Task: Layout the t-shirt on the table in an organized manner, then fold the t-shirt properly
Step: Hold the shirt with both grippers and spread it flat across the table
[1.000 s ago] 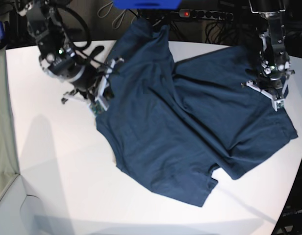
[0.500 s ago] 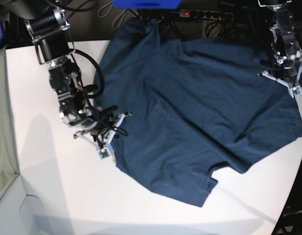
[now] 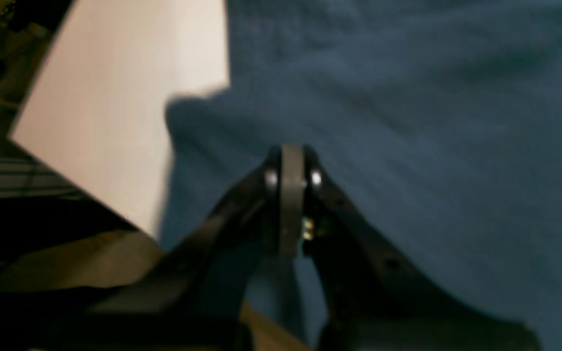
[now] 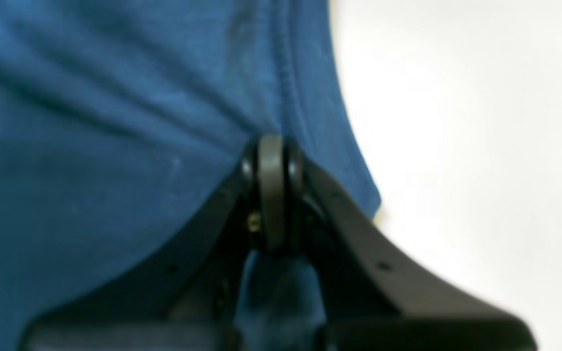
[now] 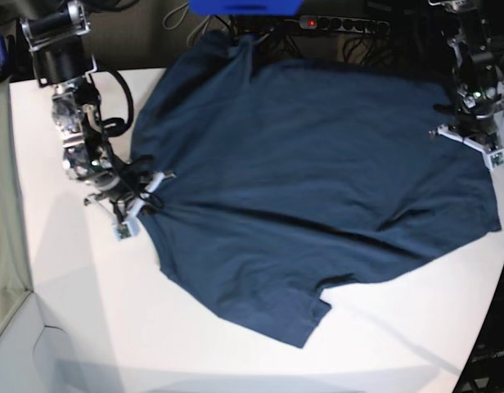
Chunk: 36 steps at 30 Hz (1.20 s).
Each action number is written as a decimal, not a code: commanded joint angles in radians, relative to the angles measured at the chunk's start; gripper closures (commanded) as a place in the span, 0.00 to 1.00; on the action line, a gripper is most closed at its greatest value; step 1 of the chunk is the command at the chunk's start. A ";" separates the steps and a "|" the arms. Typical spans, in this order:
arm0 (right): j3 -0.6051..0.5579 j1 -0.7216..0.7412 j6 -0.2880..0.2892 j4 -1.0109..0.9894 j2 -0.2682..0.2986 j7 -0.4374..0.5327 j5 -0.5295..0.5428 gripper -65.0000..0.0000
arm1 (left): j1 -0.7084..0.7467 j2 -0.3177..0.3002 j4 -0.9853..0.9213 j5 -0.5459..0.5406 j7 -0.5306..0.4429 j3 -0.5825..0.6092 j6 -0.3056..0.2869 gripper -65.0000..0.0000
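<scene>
Both grippers, the left gripper [image 5: 469,135] and right gripper [image 5: 146,184], are clamped on the t-shirt [image 5: 309,188], so keep the pull even and low across the table [image 5: 72,327], smoothing that ridge toward the near edge.

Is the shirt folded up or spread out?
Spread out. The t-shirt lies mostly flat across the table, with no layer folded over, only a few wrinkles.

Soft matt knit cloth t-shirt [image 5: 317,180] on smooth matt white table [image 5: 80,295].

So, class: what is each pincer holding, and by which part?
Both grip the t-shirt: the right pincer at a stitched edge, the left pincer at the opposite edge.
</scene>
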 commanded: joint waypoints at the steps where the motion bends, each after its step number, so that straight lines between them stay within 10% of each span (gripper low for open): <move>1: 0.023 -0.017 -0.016 -0.006 0.033 -0.067 -0.030 1.00 | -0.031 -0.008 0.019 0.009 -0.027 -0.001 0.006 1.00; 9: 0.187 -0.124 -0.015 0.016 0.085 -0.065 -0.028 1.00 | -0.100 0.015 0.014 0.006 -0.025 0.147 0.014 1.00; 19: 0.391 -0.198 -0.015 0.326 0.007 -0.078 -0.028 1.00 | -0.200 0.127 -0.096 0.016 -0.030 0.225 0.009 1.00; 36: 0.203 -0.103 -0.015 0.329 -0.076 -0.125 -0.030 1.00 | -0.528 0.037 -0.681 0.015 -0.251 0.223 0.008 1.00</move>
